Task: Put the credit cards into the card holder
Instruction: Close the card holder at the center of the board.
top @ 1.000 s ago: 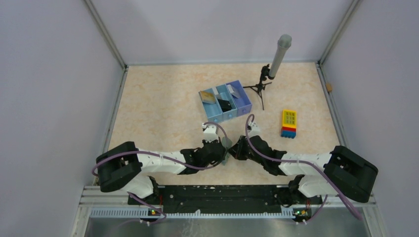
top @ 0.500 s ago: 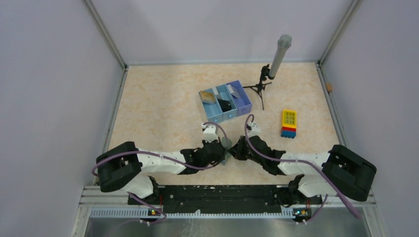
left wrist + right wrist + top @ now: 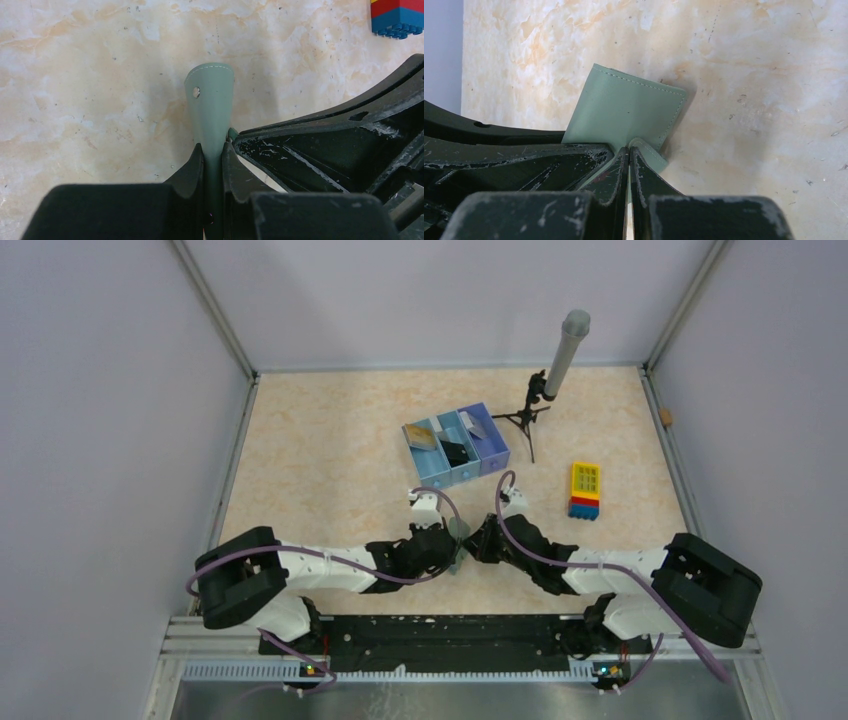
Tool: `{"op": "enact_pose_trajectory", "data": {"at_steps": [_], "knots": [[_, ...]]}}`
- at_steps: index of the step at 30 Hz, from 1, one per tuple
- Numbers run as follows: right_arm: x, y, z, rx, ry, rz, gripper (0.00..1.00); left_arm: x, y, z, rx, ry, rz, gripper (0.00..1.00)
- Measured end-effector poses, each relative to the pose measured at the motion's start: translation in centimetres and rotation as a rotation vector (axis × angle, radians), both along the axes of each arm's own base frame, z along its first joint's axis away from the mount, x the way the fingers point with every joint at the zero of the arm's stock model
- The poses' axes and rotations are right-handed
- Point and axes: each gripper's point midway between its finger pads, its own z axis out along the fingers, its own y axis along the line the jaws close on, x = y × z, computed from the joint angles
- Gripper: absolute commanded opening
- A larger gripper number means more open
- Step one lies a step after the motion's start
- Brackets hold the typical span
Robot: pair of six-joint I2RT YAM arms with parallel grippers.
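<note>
The grey-green card holder [image 3: 459, 531] is held between both grippers at the table's near middle. My left gripper [image 3: 213, 148] is shut on its flap with a snap stud [image 3: 212, 107]; the flap sticks out beyond the fingertips. My right gripper [image 3: 629, 150] is shut on a thin edge of the card holder [image 3: 624, 107], whose outer panel spreads out ahead of the jaws. Cards lie in the blue three-compartment tray [image 3: 492, 455]: a gold one [image 3: 421, 436], a dark one [image 3: 456, 452] and a light one [image 3: 476, 425].
A microphone on a small black tripod [image 3: 548, 390] stands right of the tray. A yellow, red and blue brick block [image 3: 585, 490] lies at the right, and also shows in the left wrist view [image 3: 397, 17]. White walls enclose the table.
</note>
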Motion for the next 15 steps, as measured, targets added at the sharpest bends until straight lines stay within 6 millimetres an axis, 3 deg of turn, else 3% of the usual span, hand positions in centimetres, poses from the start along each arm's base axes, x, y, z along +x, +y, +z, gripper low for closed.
{"op": "enact_pose_trajectory", "data": {"at_steps": [15], "knots": [[0.09,0.11,0.21,0.01,-0.008,0.001,0.0,0.01,-0.07,-0.03,0.009,-0.003,-0.002,0.0]]}}
